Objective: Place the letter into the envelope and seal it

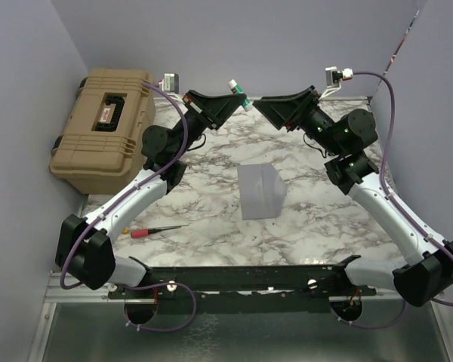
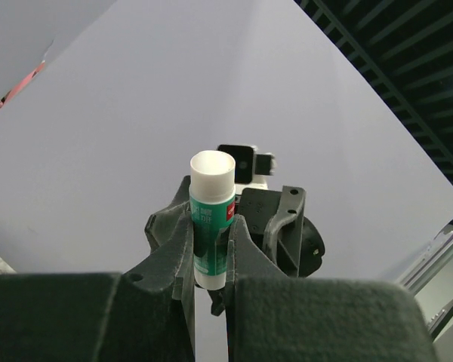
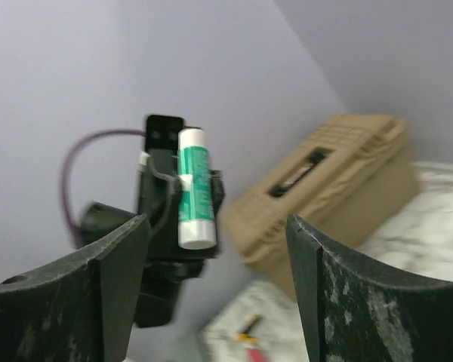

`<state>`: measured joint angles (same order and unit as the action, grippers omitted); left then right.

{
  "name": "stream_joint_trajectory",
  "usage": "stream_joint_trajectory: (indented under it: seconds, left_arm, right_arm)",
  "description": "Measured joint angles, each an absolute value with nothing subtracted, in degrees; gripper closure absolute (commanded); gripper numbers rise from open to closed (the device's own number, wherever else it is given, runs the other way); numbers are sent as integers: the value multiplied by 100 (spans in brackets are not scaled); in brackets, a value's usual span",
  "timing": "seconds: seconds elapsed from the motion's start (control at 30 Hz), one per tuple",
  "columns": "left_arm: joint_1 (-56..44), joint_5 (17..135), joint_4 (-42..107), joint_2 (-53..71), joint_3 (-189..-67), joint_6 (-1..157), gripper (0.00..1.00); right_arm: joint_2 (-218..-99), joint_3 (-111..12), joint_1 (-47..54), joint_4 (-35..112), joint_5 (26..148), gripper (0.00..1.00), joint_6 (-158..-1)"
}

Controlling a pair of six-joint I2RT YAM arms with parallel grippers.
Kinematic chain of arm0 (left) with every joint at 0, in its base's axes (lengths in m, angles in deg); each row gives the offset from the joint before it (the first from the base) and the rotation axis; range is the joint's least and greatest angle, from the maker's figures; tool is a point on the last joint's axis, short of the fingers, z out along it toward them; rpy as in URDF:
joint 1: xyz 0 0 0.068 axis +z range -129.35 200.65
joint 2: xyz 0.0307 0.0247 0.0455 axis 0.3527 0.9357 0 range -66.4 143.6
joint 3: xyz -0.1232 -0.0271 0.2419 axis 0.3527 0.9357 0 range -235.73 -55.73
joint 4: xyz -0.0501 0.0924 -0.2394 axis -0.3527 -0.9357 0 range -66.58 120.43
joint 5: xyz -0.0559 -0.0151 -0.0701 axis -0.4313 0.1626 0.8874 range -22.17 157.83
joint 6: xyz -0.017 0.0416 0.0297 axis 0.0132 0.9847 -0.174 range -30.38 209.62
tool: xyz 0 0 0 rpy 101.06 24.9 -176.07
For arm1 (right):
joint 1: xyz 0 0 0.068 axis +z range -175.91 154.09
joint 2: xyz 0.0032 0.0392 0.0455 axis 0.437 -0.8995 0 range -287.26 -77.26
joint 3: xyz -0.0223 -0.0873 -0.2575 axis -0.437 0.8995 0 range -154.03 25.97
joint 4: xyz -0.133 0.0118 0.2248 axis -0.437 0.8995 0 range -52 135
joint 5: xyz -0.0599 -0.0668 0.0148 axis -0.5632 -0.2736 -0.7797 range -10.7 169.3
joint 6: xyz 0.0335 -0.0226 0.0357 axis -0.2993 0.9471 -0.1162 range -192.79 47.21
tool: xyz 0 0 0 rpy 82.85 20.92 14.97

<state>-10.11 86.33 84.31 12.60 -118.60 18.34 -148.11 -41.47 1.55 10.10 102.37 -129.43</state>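
Your right jaws stand wide apart and empty, facing the glue stick [image 3: 192, 188] clenched in your left jaws. The envelope [image 1: 260, 191] lies mid-counter [image 1: 317, 219]; the letter is not visible. If you close off-centre, you could twist the glue stick loose.

Envelope [image 1: 260, 191] right of screwdriver [image 1: 157, 231]

Our two arms: white shells, black joints, purple cabling

We see the left arm [image 1: 136, 197] and the right arm [image 1: 385, 204] built alike, with long white-shelled links, bulky black joint housings and black wedge-shaped wrists. A purple cable [image 1: 387, 113] is tied along each. Both are bolted to a black metal base rail [image 1: 241, 280] with silver screw heads. Small green lights [image 1: 347, 130] glow on the right arm, and the fingers [image 3: 340, 302] are rough matte black.
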Motion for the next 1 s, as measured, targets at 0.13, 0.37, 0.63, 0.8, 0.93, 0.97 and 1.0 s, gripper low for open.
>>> stream_joint_trajectory:
  seconds: [0.13,0.37,0.63,0.8,0.93,0.97,1.0]
  left_arm:
    - [-1011,8561,8407,1260,-11860,1742,100]
    - [-1011,8467,8235,1260,-11858,1676,100]
    - [-1011,8421,8130,1260,-11777,1650,100]
    - [-1011,8421,8130,1260,-11777,1639,100]
    - [-1011,8417,8132,1260,-11777,1622,100]
    - [-1011,8417,8132,1265,-11777,1613,100]
    - [-1011,8414,8132,1267,-11777,1611,100]
  right_arm:
    - [-14726,-4367,308,1744,10154,31,-10635]
    - [-14466,-4359,616,2184,9844,44,-7621]
    - [-14446,-4142,1276,1991,9759,39,-5636]
    - [-14630,-4123,1578,1788,9418,51,-5042]
    - [-14739,-4151,1641,1670,9059,65,-4915]
    - [-14769,-4164,1643,1657,8974,69,-4911]
    - [-14802,-4171,1643,1631,8876,74,-4915]
